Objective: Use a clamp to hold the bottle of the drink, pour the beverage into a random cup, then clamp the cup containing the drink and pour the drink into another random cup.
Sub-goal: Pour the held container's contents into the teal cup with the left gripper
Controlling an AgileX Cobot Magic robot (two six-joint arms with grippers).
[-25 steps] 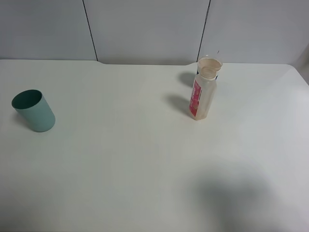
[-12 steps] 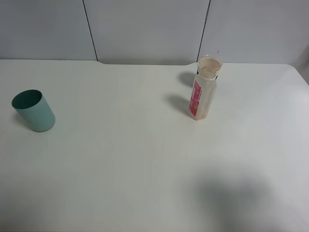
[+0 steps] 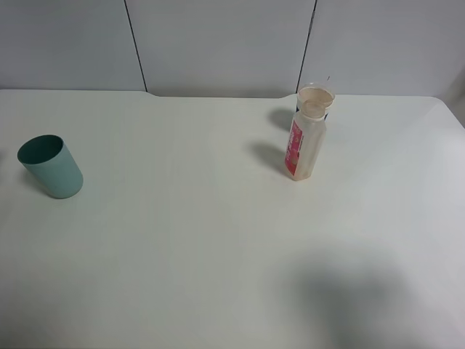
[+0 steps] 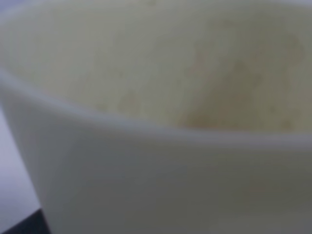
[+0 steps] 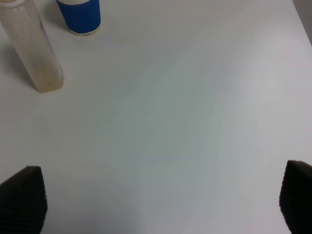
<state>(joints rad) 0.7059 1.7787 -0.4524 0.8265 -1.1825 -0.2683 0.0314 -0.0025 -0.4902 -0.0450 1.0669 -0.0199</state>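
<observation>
A flat, matte white bench (image 3: pixel 182 240) runs back to a grey panelled wall (image 3: pixel 218 43) crossed by two dark seams. At the left of the high view a teal tumbler (image 3: pixel 49 167) of smooth, tapered plastic stands on its base, its open mouth showing a darker green inside. Well apart from it, right of the middle, stands the bottle (image 3: pixel 305 142). It is clear faceted plastic, wide-mouthed and uncapped, with a red-pink label down one side. Just behind it a blue-and-white cup (image 3: pixel 317 95) shows little more than its pale round rim. A soft shadow (image 3: pixel 349 291) lies on the near right of the bench.

In the left wrist view a pale yellow-green tumbler (image 4: pixel 156 185) fills nearly everything, blurred by closeness, with a smooth wall, a rounded rim and faint tan smears inside. The left gripper's fingers are almost out of sight. They are clenched tight, but whether they grip the tumbler cannot be told.

In the right wrist view the bottle stands upright on the bench, its lower part tinted pale tan, with the blue-and-white cup near it. The right gripper (image 5: pixel 158 200) has black, ribbed fingers (image 5: pixel 22 200) spread wide, grasping nothing, well apart from the bottle.
</observation>
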